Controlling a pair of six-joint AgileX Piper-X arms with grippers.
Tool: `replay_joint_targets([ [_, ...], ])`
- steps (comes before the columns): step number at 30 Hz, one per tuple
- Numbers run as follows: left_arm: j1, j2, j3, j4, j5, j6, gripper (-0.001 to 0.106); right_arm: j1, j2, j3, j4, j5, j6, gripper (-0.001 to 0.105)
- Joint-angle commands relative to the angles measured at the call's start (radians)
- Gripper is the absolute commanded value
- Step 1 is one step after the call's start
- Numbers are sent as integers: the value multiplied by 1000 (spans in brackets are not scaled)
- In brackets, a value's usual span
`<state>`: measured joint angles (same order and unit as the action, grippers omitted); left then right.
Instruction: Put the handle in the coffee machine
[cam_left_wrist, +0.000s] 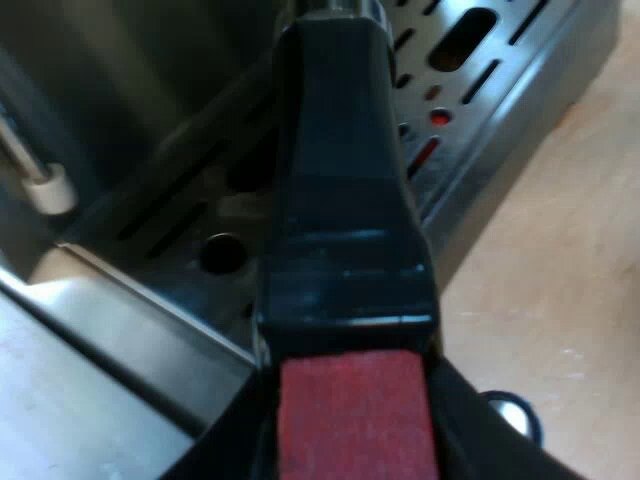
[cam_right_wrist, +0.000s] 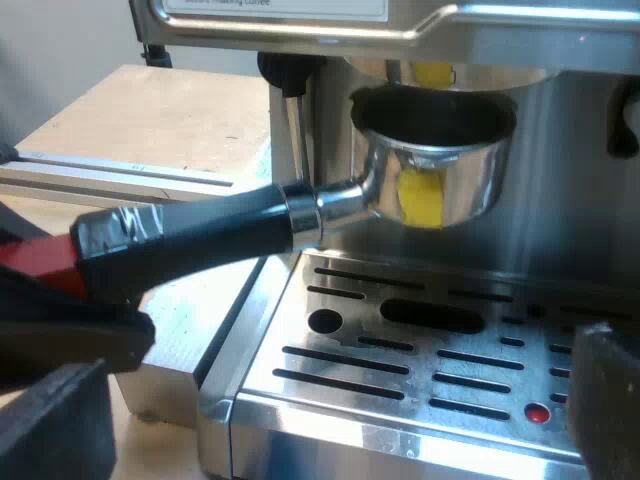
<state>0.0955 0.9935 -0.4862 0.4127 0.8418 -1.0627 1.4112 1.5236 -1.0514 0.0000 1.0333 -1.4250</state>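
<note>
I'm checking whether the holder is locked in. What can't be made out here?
Right wrist view: shadow above the cup hides whether it is seated in the machine; the machine's top is cut off by the edge.
Left wrist view: the handle blocks the cup and its seat.

Soft, even light — pale glare streaks the metal drip tray (cam_right_wrist: 300, 425); the dark handle (cam_left_wrist: 345, 200) sits in shadow, nearly featureless.

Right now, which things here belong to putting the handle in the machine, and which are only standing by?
Belongs to the job: metal holder; espresso machine; left gripper, shut on the holder's red end.
Standing by: steam wand; table; right gripper, open over the drip tray.
</note>
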Motion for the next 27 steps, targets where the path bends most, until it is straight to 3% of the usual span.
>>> replay_joint_targets([
  [1, 1, 8, -20, -22, 73, 6, 0, -1, -1, -3, -11, 0, -7, 93],
  [10, 1, 40, -48, 10, 101, 49, 0, -4, 2, -3, -21, 10, -7, 93],
  [21, 1, 134, -148, 129, 98, 173, 0, -12, 72, -3, -150, 51, -15, 93],
  [27, 1, 166, -151, 140, 92, 179, 0, -25, 92, -3, -183, 66, -15, 93],
])
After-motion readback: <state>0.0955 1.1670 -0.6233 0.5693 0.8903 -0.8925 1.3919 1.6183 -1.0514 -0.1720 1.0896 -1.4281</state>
